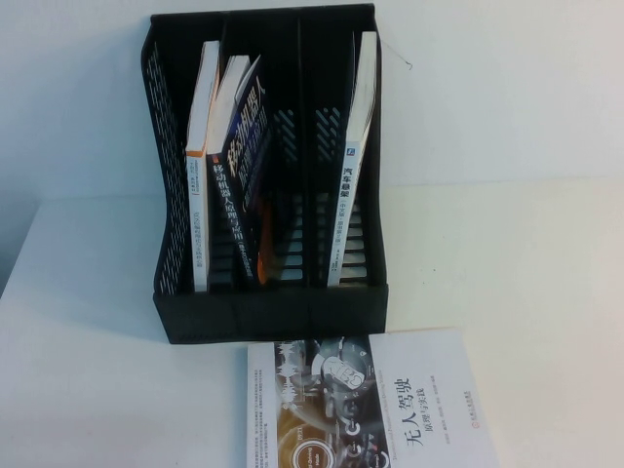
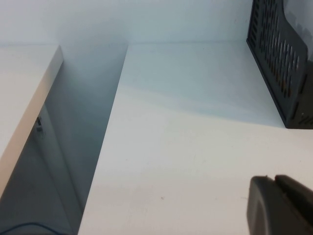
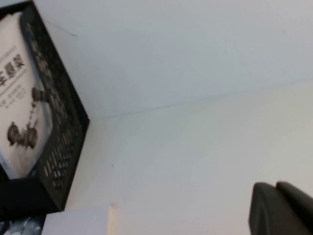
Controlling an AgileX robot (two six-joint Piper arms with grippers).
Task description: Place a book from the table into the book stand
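High view: the book (image 1: 202,195) stands in the stand's (image 1: 166,244) left slot. Left gripper (image 2: 279,205) waits left of the stand, right gripper (image 3: 281,208) right of it, jaws clenched empty; best stay clear.

white table (image 1: 88,370), black book stand (image 1: 273,312) (upright), photo-cover book (image 1: 370,409) flat

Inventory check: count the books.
4: orange-spined book in the book stand's left slot; dark blue book, middle; white book, right; photo-cover book on the table; others possibly hidden.
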